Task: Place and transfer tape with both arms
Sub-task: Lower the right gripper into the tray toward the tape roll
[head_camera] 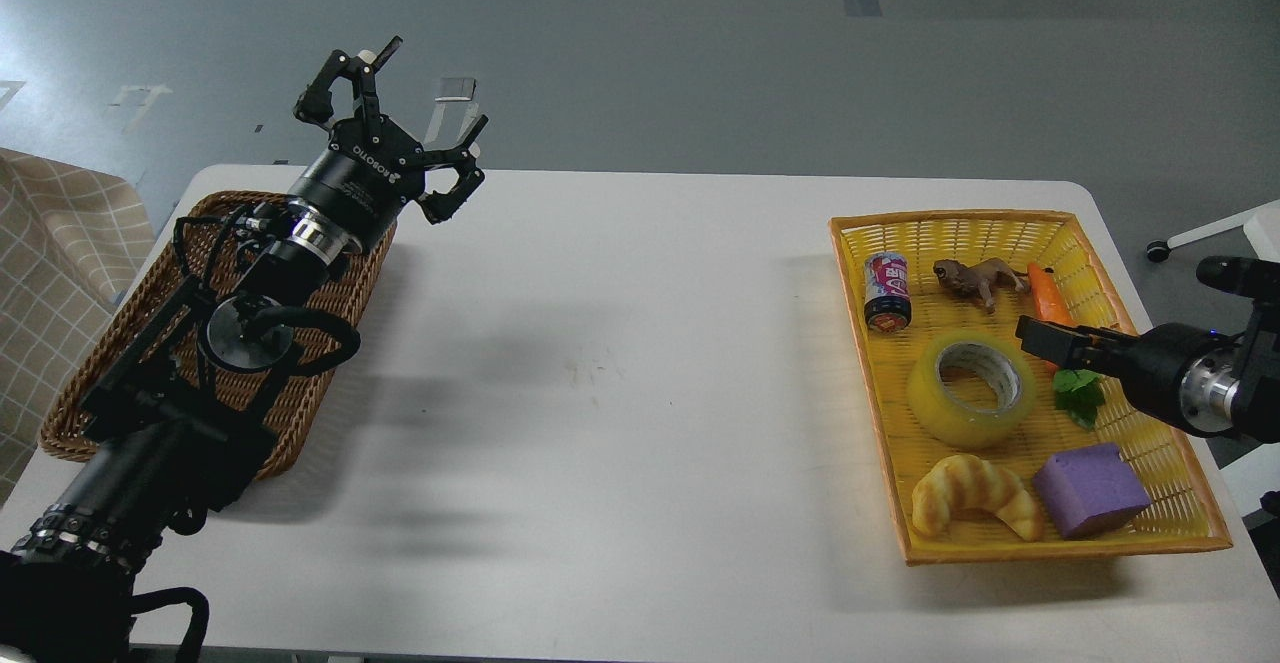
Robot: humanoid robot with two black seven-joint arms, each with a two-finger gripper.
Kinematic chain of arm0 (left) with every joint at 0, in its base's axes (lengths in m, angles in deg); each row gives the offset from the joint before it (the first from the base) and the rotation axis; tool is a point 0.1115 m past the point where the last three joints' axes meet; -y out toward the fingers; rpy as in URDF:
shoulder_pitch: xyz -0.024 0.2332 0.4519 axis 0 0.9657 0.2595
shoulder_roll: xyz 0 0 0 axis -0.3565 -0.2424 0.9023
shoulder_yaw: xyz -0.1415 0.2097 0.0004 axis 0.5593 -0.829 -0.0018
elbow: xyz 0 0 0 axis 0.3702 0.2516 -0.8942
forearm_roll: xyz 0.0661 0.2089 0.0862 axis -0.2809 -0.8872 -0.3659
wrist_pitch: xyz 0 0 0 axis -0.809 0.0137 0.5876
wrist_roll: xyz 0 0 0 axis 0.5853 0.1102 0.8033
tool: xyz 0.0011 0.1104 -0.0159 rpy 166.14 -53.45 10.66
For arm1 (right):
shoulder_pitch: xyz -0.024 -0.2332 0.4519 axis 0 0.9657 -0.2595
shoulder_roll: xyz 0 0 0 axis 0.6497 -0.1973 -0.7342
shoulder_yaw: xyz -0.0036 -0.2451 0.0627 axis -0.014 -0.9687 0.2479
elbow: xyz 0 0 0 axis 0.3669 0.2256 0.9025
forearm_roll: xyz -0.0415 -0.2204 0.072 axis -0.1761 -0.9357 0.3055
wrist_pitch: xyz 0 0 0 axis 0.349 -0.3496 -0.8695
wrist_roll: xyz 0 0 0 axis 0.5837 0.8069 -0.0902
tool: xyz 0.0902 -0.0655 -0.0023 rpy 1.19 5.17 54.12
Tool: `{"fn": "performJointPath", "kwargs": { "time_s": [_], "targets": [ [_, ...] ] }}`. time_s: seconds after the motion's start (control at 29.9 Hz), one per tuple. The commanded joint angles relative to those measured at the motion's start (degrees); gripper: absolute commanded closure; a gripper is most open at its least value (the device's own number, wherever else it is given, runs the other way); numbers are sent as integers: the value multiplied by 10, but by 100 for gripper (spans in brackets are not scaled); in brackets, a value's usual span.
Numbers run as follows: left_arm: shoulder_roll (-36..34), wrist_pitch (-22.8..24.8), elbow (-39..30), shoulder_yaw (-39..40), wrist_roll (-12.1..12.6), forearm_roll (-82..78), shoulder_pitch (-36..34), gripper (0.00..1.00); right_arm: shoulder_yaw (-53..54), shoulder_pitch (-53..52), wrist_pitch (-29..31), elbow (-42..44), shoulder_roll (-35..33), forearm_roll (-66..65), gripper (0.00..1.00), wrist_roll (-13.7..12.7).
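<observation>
Tape (971, 390) is sitting flat in the middle of the yellow plastic basket (1180, 503) on the right side of the white table (620, 363), core hole facing up. Same basket also holds a small drink can (887, 290) at the far left corner, a brown animal figurine (978, 279) next to it, a toy carrot (1047, 295) with its green leaves (1080, 396), a croissant toy (975, 509) at the near edge and a purple block (1090, 490) just beside that.

Right gripper (1040, 336) comes in from the right over the basket, tip just beside the tape's far right rim, partly over the carrot. It's dark and seen from the side, so I honestly can't tell if the fingers are spread or closed.

Left gripper (400, 133) is up in the air above the far end of the brown wicker basket (80, 413) on the left, fingers splayed wide, holding nothing. Most of that basket is hidden under the arm, so I can't see if anything is in it.
</observation>
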Motion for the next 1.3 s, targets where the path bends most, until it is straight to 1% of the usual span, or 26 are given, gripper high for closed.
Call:
{"fn": "performJointPath", "kwargs": {
  "time_s": [0.0,0.03,0.07,0.3,0.37,0.8,0.9,1.04,1.07,1.14,1.17,1.24,1.27],
  "targets": [
    [1,0,0,1,-1,1,0,1,-2,0,0,5,11,-18,21,0],
    [1,0,0,2,-1,1,0,1,-2,0,0,5,16,-28,22,0],
    [1,0,0,2,-1,1,0,1,-2,0,0,5,22,-39,26,0],
    [1,0,-1,3,-1,1,0,1,-4,0,0,16,37,-62,32,0],
    [1,0,-1,4,-1,1,0,1,-17,0,0,22,39,-62,38,0],
    [0,0,-2,5,-1,1,0,1,-31,0,0,36,53,-66,41,0],
    [0,0,-1,5,-1,1,0,1,-34,-1,0,51,63,-70,42,0],
    [1,0,-1,5,-1,1,0,1,-36,-1,0,58,68,-69,50,0],
    [1,0,-1,5,-1,1,0,1,-37,-1,0,58,69,-69,55,0],
    [1,0,-1,5,-1,1,0,1,-40,-1,0,59,69,-69,57,0],
    [1,0,-1,5,-1,1,0,1,-43,-1,0,59,69,-69,62,0],
    [1,0,-1,5,-1,1,0,1,-45,-1,0,59,69,-69,66,0],
    [1,0,-1,5,-1,1,0,1,-46,-1,0,58,68,-67,82,-1]
  ]
}}
